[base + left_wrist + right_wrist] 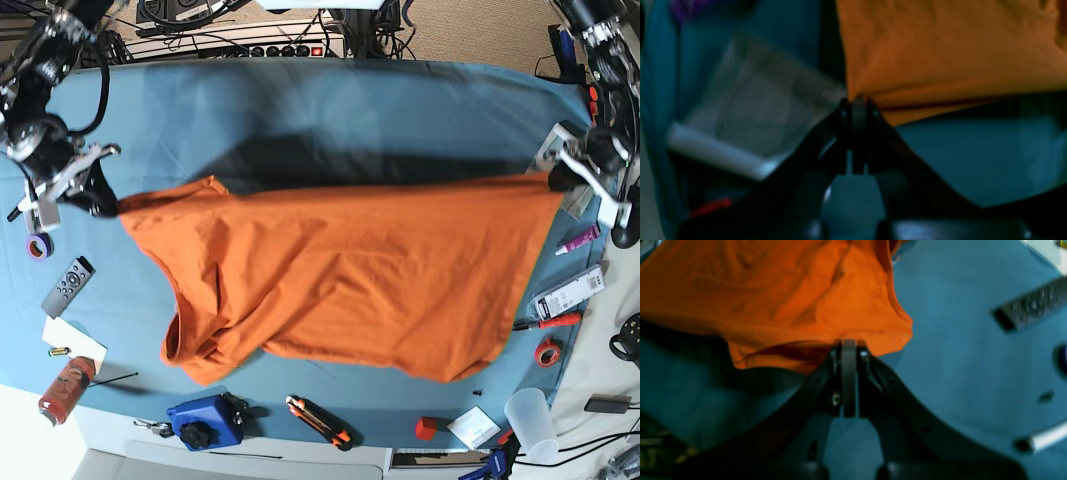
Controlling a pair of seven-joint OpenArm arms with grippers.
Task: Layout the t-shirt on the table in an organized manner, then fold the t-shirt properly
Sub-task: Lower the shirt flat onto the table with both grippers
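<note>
Base view, contents by descending size. Table [330, 100]: rounded corners, covered in dull blue-teal cloth, filling most of the frame. T-shirt [350, 270]: plain bright orange, short-sleeved, stretched across the middle of the table between the two arms, upper edge pulled taut from one gripper to the other, the rest sagging toward the near edge with a bunched fold at the lower left; its shadow lies on the cloth behind it.

Right gripper [105, 205]: at this view's left, jaws pressed together on a corner of the t-shirt; the right wrist view shows the orange hem pinched at the tips [849, 344]. Left gripper [552, 180]: at this view's right, jaws likewise closed on the opposite corner; the left wrist view, blurred, shows cloth drawn to a point at the tips [857, 100].

Smaller items along the table margins, all apart from the t-shirt:
- Blue box [205, 422], near edge.
- Clear plastic cup [530, 415], lower right corner.
- Grey remote control [68, 285], left side.
- Red can [65, 388], lower left.
- White card [72, 342], just beside the can.
- Orange-and-black utility knife [320, 420], near edge.
- Red-handled screwdriver [548, 322], right side.
- Purple tape roll [38, 246], left edge.
- Red tape roll [546, 352], right side.
- Small red cube [426, 428], near edge.
</note>
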